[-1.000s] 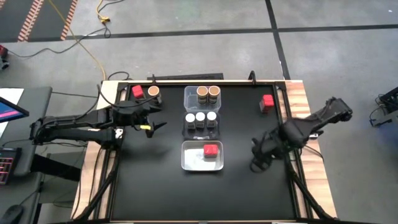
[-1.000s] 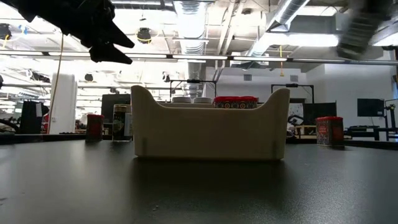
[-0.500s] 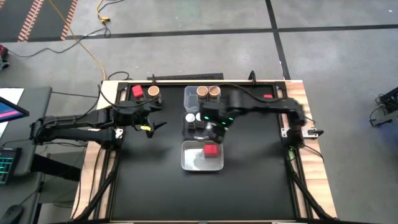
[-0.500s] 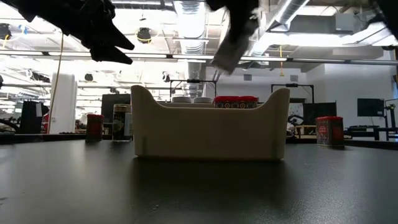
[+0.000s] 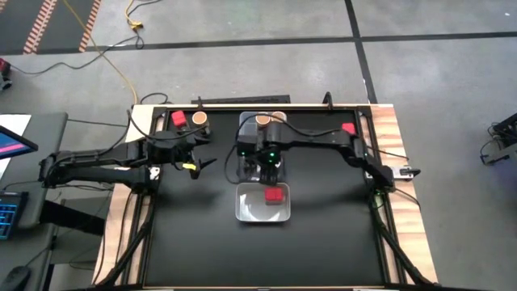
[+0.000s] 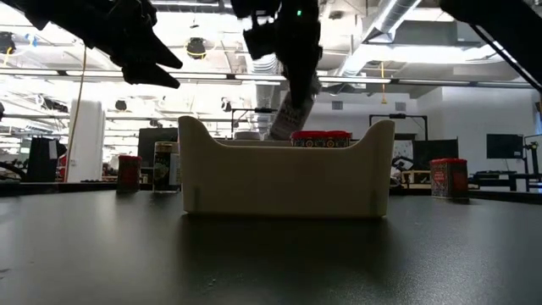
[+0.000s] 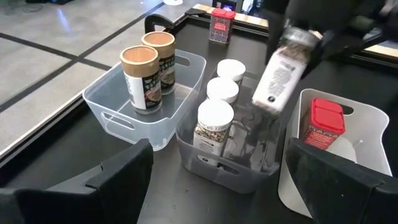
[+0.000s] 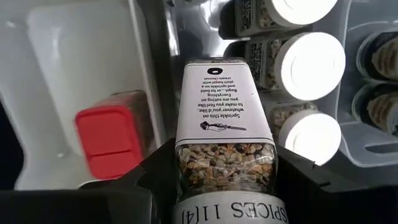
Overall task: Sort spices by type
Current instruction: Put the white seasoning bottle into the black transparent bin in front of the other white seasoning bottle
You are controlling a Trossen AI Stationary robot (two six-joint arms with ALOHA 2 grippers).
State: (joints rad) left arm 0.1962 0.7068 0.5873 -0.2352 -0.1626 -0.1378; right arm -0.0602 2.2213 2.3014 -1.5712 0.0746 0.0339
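White-capped jar [image 7: 278, 79], clamped tilted in the right tool [image 5: 270, 160], hangs over the middle bin [image 7: 205, 158] at the counter's centre; level it, then lower into the free slot; left tool [image 5: 202, 164] waits spread wide near the left edge.

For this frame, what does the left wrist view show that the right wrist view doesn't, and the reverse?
Only the left wrist view: two tan-topped jars in full, upright in the far clear bin, a red-topped jar alone near the table edge, and the tilted jar's whole length above the middle bin.

Only the right wrist view: the held jar's label close enough to read and the right gripper shut on it.

Both: the held spice jar, three white-topped jars, and the red-topped jar in the white bin.
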